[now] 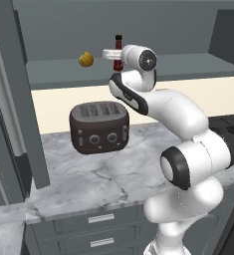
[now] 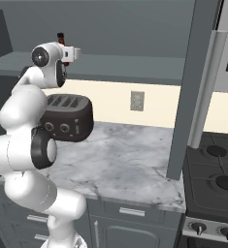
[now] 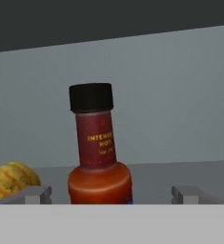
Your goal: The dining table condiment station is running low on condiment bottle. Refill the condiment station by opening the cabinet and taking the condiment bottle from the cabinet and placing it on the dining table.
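Toaster (image 1: 99, 127): dark, four-slot, two round knobs on its front, upright on the marble worktop (image 1: 88, 179). Round yellow-orange item (image 1: 86, 60): on the shelf above. Wall outlet (image 2: 137, 101): on the cream backsplash. Stove (image 2: 217, 186): black burners, knobs, beside the worktop. Drawers (image 1: 101, 218): short horizontal handles, below.

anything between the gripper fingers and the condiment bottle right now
Nothing: in the hand view the condiment bottle stands upright on the shelf, bare space between it and the open gripper.
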